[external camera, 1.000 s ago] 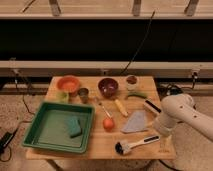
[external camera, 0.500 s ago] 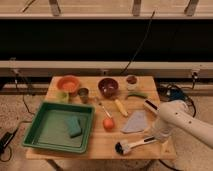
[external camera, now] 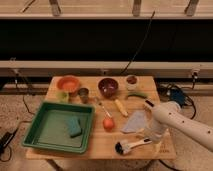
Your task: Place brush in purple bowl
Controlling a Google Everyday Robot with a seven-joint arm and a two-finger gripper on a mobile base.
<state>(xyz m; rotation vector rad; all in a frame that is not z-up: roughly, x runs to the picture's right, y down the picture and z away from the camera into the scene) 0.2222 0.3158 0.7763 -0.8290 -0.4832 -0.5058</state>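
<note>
The brush (external camera: pixel 131 145) lies flat near the table's front edge, its black head to the left and its white handle pointing right. The purple bowl (external camera: pixel 108 87) stands at the back middle of the table, with nothing visible in it. My white arm reaches in from the right, and the gripper (external camera: pixel 152 136) hangs down at the right end of the brush handle, over or touching it. The gripper's tip is in view.
A green tray (external camera: pixel 47 131) holding a sponge (external camera: pixel 75 126) fills the front left. An orange bowl (external camera: pixel 68 83), a small metal cup (external camera: pixel 83 93) and a white cup (external camera: pixel 131 81) stand at the back beside the purple bowl; a thin utensil (external camera: pixel 103 108), an orange fruit (external camera: pixel 108 123), a yellow item (external camera: pixel 121 107) and a grey cloth (external camera: pixel 136 121) lie between brush and bowl.
My arm has swung left and down from the table's right edge, bringing the gripper to the brush handle. The brush and the other things have not moved.
</note>
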